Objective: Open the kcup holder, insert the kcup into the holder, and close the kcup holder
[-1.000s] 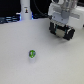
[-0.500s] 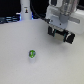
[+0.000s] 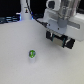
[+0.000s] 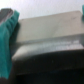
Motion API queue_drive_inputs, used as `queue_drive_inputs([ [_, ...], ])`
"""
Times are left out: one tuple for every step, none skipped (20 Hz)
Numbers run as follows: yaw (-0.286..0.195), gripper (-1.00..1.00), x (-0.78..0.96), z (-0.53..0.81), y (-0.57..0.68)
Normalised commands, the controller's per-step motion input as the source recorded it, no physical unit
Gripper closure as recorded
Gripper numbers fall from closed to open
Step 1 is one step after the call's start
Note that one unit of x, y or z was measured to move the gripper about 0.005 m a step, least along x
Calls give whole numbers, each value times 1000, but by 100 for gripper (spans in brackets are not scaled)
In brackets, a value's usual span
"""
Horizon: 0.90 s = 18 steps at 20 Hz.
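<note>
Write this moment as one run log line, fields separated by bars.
phase: approach to kcup holder | hand: at holder, holds nothing seen, jaw state unclear | kcup: lies on table, apart from hand

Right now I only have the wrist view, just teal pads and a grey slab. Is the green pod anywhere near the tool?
Observer: In the exterior view the kcup sits on the white table, toward that view's left of the tool.
Operator: Is the tool holding or touching it?
Observer: No, the exterior view shows bare table between the two, and the kcup lies alone, lower in that picture than the tool.
</note>
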Motion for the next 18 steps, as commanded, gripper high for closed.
queue_drive_inputs([
  [-71, -100, 508, 196, -30],
  [-82, -100, 384, 211, -32],
  [-95, -100, 327, 259, -84],
  [-113, -100, 359, 284, -94],
  [-134, -100, 374, 308, -205],
  [-148, -100, 362, 335, -253],
  [-151, -100, 374, 339, -240],
  [-154, -100, 348, 372, -273],
  [-169, -100, 316, 414, -302],
  [-193, -100, 271, 404, -362],
  [-208, -100, 251, 407, -394],
  [-229, -100, 187, 391, -442],
  [-246, -100, 128, 367, -455],
  [-260, -100, 72, 347, -438],
  [-265, -100, 56, 344, -431],
  [-267, -100, 53, 337, -427],
  [-273, -100, 41, 336, -413],
  [-269, -100, 68, 327, -406],
])
